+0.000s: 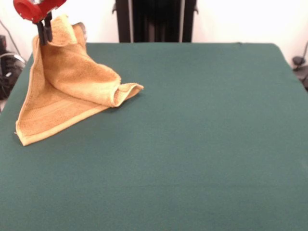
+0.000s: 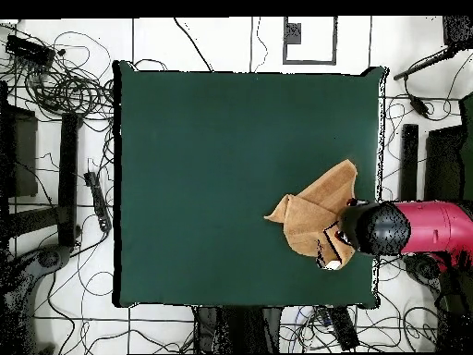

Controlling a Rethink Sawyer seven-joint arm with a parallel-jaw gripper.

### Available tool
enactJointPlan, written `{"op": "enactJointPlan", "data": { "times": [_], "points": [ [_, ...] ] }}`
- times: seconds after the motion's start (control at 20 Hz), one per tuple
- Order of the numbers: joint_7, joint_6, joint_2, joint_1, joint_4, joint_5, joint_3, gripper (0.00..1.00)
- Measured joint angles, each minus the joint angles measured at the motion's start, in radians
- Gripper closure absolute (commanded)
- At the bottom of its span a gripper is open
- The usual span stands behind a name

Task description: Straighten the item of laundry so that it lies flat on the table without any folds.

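At table's edge, end effector [image 1: 45,33] pinches towel [image 1: 72,91].

Front view: gripper [image 1: 45,30] cut by top edge; only red housing and dark fingers [image 1: 42,34] show, arm above it out of frame. Fingertips buried in the towel [image 1: 72,84] fold, so jaw gap can't be read. Towel cloth behind the fingers hidden by them.

Overhead view: arm [image 2: 416,229] runs off right edge; its black-and-red body covers the gripper and the towel [image 2: 314,214] part beneath it. Grey tag small but visible at the towel's top edge in front view. Table [image 1: 202,144] near edge below the gripper cut off by the frame bottom in front view.
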State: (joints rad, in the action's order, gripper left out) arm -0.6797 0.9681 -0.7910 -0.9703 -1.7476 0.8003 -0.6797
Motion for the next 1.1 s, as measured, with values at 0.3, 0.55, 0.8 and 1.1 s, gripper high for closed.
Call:
{"op": "enactJointPlan", "data": {
  "times": [0.3,0.55,0.8,1.1],
  "points": [
    [0.0,-0.039,0.0,-0.103,-0.012,-0.032,-0.054,1.0],
    [0.0,-0.055,-0.001,-0.189,-0.012,-0.044,-0.068,1.0],
    [0.0,-0.055,-0.005,-0.228,-0.013,-0.044,-0.072,1.0],
    [0.0,-0.055,-0.018,-0.229,-0.017,-0.044,-0.085,1.0]
  ]
}}
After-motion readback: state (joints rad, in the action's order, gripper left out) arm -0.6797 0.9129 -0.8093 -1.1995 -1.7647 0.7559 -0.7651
